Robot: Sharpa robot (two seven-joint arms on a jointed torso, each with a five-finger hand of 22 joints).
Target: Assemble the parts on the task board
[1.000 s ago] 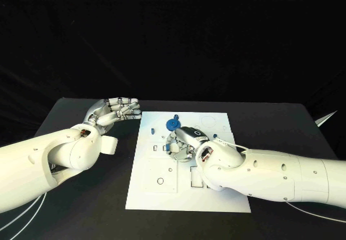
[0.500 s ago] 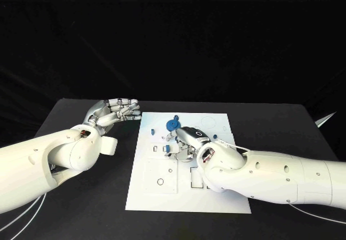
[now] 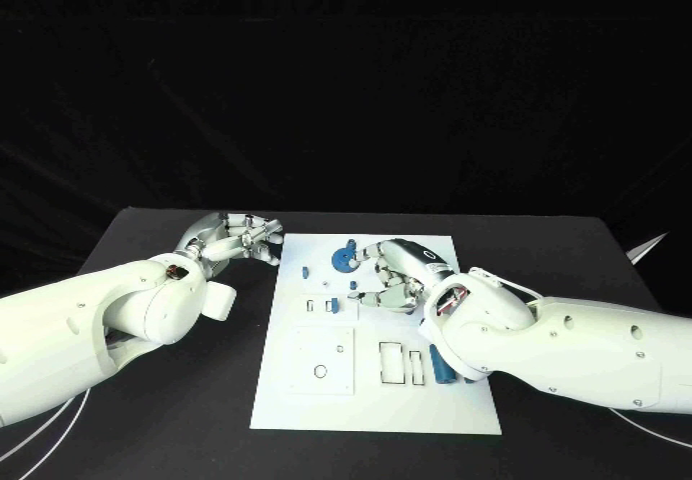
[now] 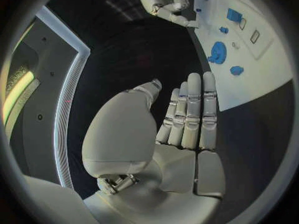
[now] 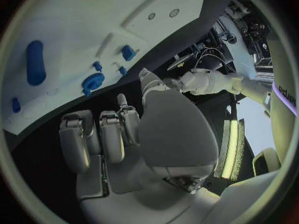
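The white task board (image 3: 378, 395) lies in the middle of the table. On its far part sit a round blue part (image 3: 343, 258), a square blue part (image 3: 335, 305) and small blue parts (image 3: 306, 268). A long blue part (image 3: 437, 366) lies by the slots near my right forearm. My right hand (image 3: 395, 272) hovers over the far middle of the board, fingers curled in with nothing between them (image 5: 102, 137). My left hand (image 3: 235, 238) is raised off the board's far left corner. Its fingers (image 4: 190, 109) are straight and it holds nothing.
Black table (image 3: 173, 400) surrounds the board on both sides. A raised white plate (image 3: 320, 360) and narrow rectangular slots (image 3: 392, 362) occupy the board's near half. My right forearm (image 3: 562, 345) crosses the board's right edge.
My right hand has lifted off the board's middle and moved slightly to the right, uncovering the long blue part. The left hand stays beside the far left corner.
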